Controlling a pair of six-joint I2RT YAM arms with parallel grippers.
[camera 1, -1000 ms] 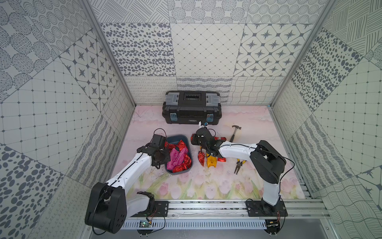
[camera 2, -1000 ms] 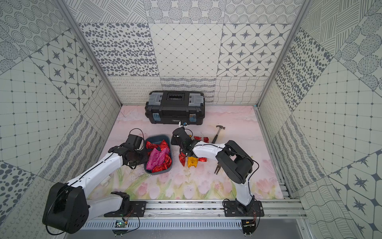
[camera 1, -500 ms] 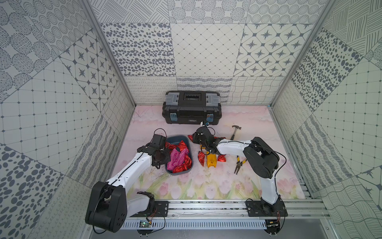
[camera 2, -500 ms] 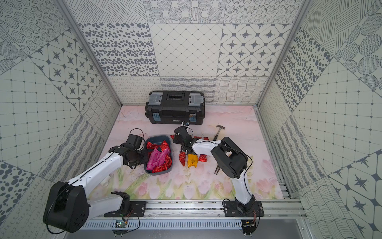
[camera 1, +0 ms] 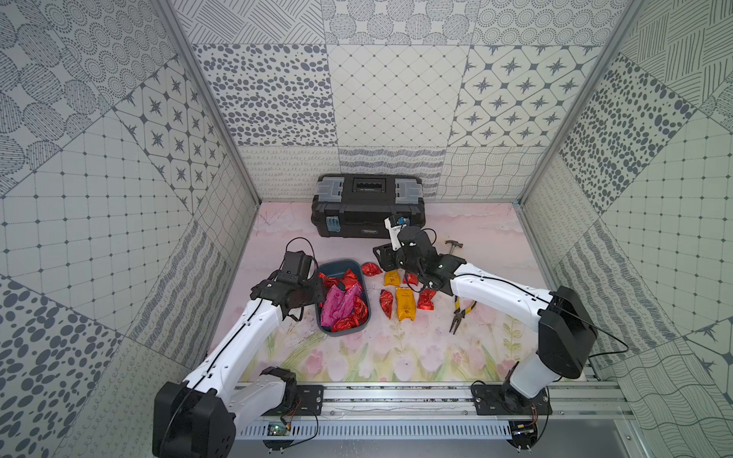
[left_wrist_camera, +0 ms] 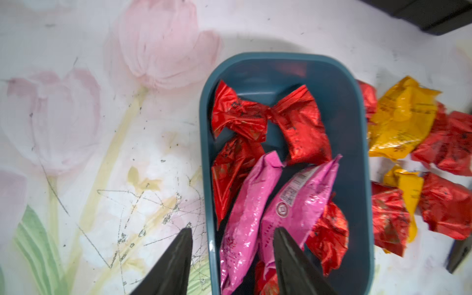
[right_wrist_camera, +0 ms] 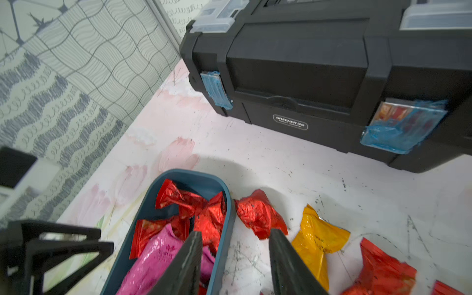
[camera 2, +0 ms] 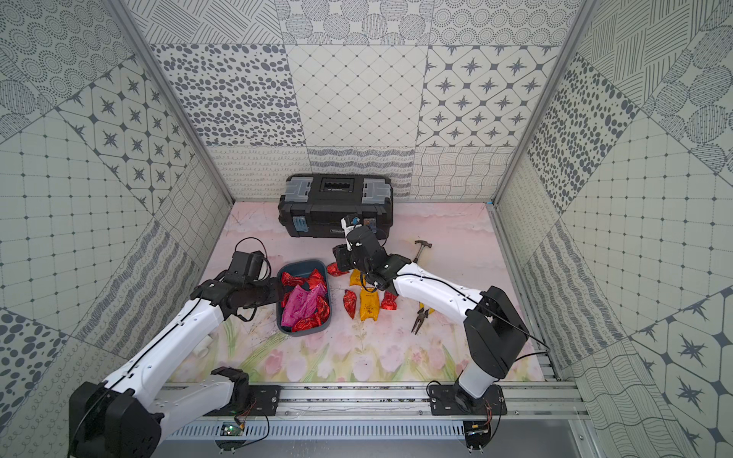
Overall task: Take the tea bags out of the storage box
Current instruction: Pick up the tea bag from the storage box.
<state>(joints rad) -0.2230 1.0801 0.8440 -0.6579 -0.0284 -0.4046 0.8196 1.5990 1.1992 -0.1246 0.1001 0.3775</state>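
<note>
Storage box: the storage box point(camera 1: 344, 301) stands on the surface point(camera 1: 396, 357), between the two arms, its long axis running from near to far.
Tea bags inside: red and pink tea bags point(left_wrist_camera: 275, 199) lie in the box; the two pink ones lie along its long axis.
Tea bags outside: some red and yellow tea bags point(camera 1: 405, 303) already lie on the surface, just beside the box on its right side.
Left gripper: the left gripper point(left_wrist_camera: 232, 258) hovers over the left rim of the box, one finger outside the wall and one over a pink bag; the jaws are apart and hold nothing.
Right gripper: the right gripper point(right_wrist_camera: 235, 258) is above the far right rim, jaws apart and empty; it touches nothing, and both tips are in frame.
Nearer arm: the left one, over the left rim of the box.
</note>
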